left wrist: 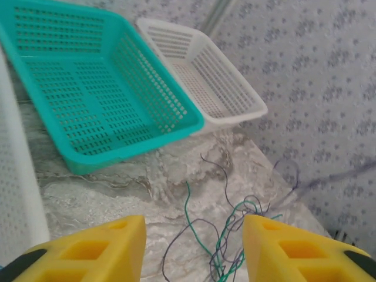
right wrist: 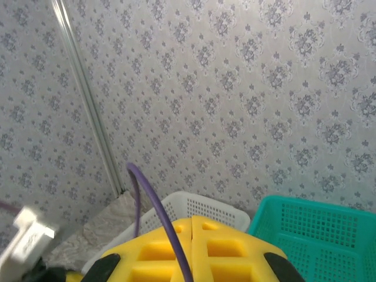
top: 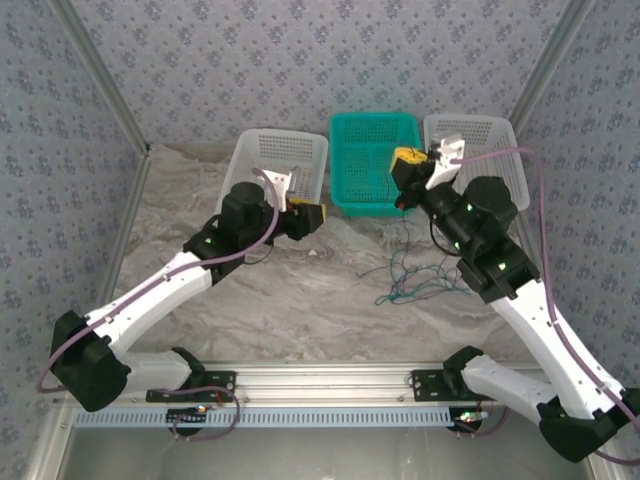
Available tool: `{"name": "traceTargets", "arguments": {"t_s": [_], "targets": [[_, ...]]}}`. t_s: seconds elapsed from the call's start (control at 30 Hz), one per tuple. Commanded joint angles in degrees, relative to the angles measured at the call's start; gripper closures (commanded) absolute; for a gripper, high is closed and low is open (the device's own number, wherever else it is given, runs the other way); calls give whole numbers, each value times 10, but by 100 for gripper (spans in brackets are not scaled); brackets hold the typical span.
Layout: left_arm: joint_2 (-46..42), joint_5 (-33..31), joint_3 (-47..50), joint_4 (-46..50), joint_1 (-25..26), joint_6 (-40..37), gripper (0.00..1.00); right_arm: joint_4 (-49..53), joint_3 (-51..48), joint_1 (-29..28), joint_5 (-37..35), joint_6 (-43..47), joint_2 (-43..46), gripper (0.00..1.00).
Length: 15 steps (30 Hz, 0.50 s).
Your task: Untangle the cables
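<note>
Left claw (left wrist: 194,235) stands open and empty. In the top view the cables (top: 412,283) lie at its 4 o'clock, a loose tangle running 8 to 2 on bare table, clear of the teal basket (top: 375,165) at 12. Right claw (right wrist: 191,226), raised at their 12 and likely nearer, is pinched shut; whether it holds a strand I cannot tell.

Enclosure walls: three sides, all papered in grey-blue wallpaper (top: 250,60) with a repeating floral motif (the same pattern is seen from the right wrist view).
Corners: two aluminium posts, left post (top: 102,75) and right post (top: 548,60), running up the back corners.
Work surface: table top (top: 300,310) in a grey-beige marble print, matt.
Near edge: aluminium rail (top: 330,378), with a white slotted strip (top: 330,415) just below it.
Lighting: even and soft; shadows faint.
</note>
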State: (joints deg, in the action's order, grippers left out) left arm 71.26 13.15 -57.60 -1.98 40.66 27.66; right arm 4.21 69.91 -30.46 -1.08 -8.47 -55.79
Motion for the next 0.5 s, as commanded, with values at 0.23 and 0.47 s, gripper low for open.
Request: {"name": "traceTargets", "arguments": {"t_s": [0.23,0.47], "targets": [[-7,66,42,-127,44,-42,21,64,229,46,3,-70,-94,100],[122,86,-16,-222,109,-73,7,67,224,50,59,-161,-116,100]]}}
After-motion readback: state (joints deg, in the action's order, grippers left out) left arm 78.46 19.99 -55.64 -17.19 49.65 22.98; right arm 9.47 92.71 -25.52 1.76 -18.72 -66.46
